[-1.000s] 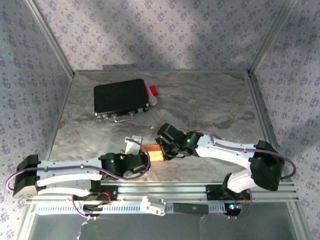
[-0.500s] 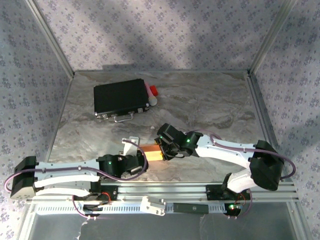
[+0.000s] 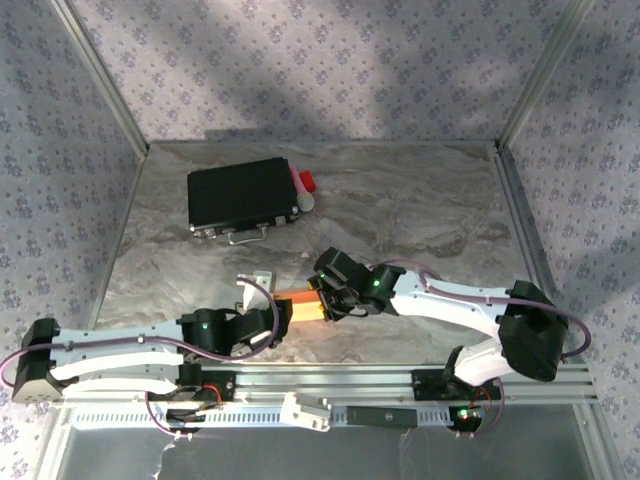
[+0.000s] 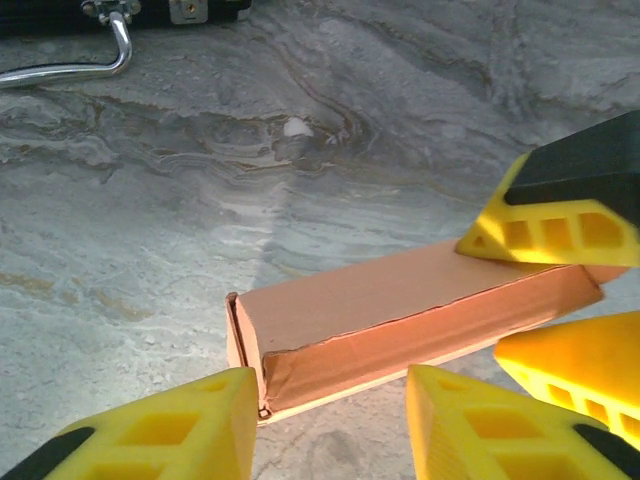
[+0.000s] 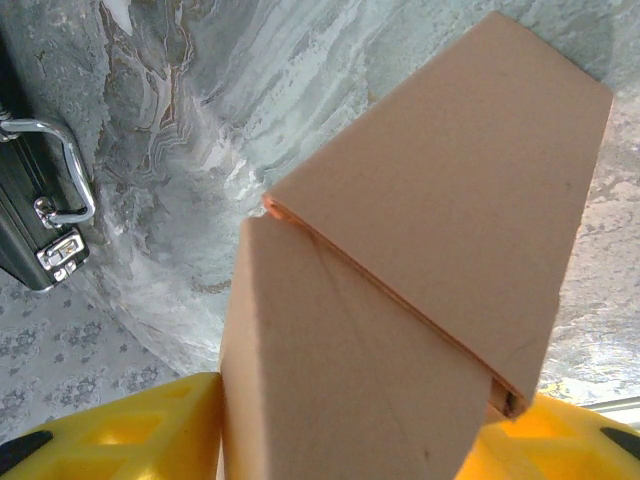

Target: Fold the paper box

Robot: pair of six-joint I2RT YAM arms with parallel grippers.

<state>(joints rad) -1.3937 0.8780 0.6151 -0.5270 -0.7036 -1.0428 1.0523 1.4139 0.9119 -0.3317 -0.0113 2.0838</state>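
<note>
One paper box (image 4: 400, 310), salmon card, folded into a long sleeve, held above the table (image 3: 400, 200) near its front edge: likely light, thin-walled, easily crushed; you take it across the long flat sides. Right pincer (image 4: 565, 290) clamps the far end. Left pincer (image 4: 330, 430), closed a second ago, now stands parted, drawn back off the near end

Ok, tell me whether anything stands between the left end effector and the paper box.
Nothing visible does. The near end of the paper box lies right at the open fingertips of the left end effector, above the marbled table. The right end effector clamps the far end, clear of that gap.
</note>
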